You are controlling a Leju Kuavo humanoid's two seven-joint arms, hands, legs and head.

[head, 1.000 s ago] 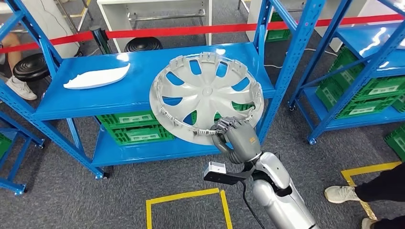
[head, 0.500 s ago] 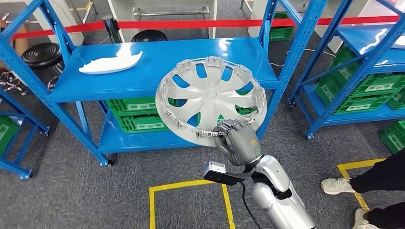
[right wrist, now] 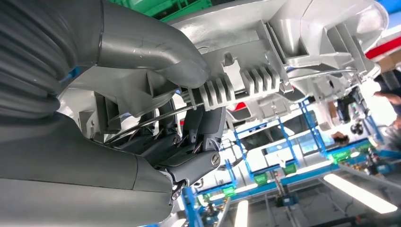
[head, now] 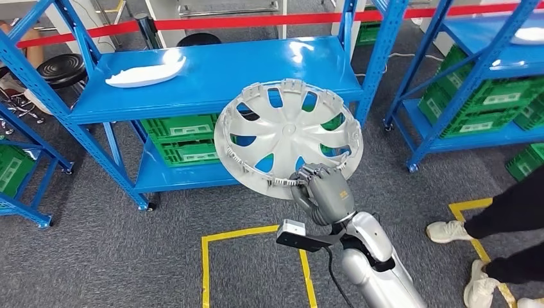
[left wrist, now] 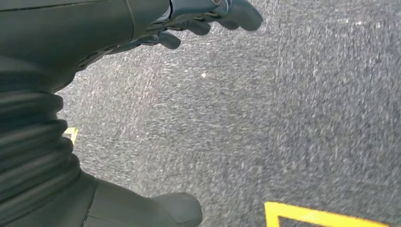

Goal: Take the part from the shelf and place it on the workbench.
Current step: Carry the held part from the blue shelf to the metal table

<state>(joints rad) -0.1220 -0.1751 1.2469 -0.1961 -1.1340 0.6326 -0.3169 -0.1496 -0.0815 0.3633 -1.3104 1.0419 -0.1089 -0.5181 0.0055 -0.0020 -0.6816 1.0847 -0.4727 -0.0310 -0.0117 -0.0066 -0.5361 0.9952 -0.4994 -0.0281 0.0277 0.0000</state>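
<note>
The right robot hand (head: pixel 323 194) grips the near rim of the grey wheel cover (head: pixel 289 136), thumb and fingers (right wrist: pixel 208 130) clamped over its ribbed edge, holding it tilted in the air in front of the blue shelf (head: pixel 212 77). The left robot hand (left wrist: pixel 208 19) hangs over grey carpet (left wrist: pixel 283 118), fingers apart, holding nothing. A white part (head: pixel 145 73) lies on the shelf beyond.

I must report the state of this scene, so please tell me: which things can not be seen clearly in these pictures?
- Workbench: I cannot place it; the head view has blue shelves and carpet.
- Right hand: head view, its fingertips go behind the wheel cover rim.
- Person: head view, cut off by the right edge.
- Green crates: labels too small to read.
- Left hand: left wrist view, carpet blurred.
</note>
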